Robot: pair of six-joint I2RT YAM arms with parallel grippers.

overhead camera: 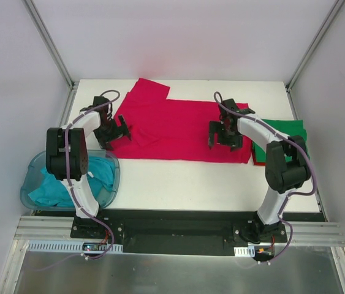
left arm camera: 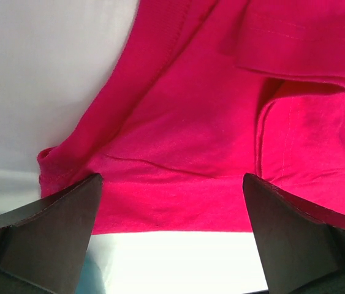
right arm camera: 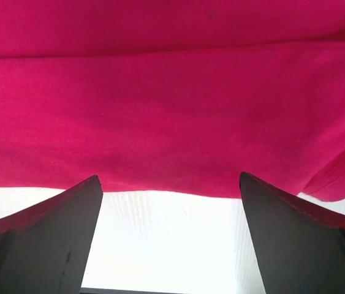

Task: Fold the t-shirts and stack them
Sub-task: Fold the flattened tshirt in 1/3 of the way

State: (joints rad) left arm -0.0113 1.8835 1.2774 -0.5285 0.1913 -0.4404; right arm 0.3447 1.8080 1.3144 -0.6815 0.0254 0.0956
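Note:
A crimson red t-shirt lies spread flat across the middle of the white table, one sleeve sticking out at the far left. My left gripper hovers over the shirt's near left corner, open, with nothing between its fingers. In the left wrist view the left gripper frames the shirt's hem and a folded sleeve. My right gripper stands open over the near right edge. Below the right gripper, red cloth meets bare table. A green t-shirt lies folded at the right.
A translucent blue tub at the near left holds a crumpled teal t-shirt. A strip of red cloth shows under the green shirt's near edge. Metal frame posts stand at the table's far corners.

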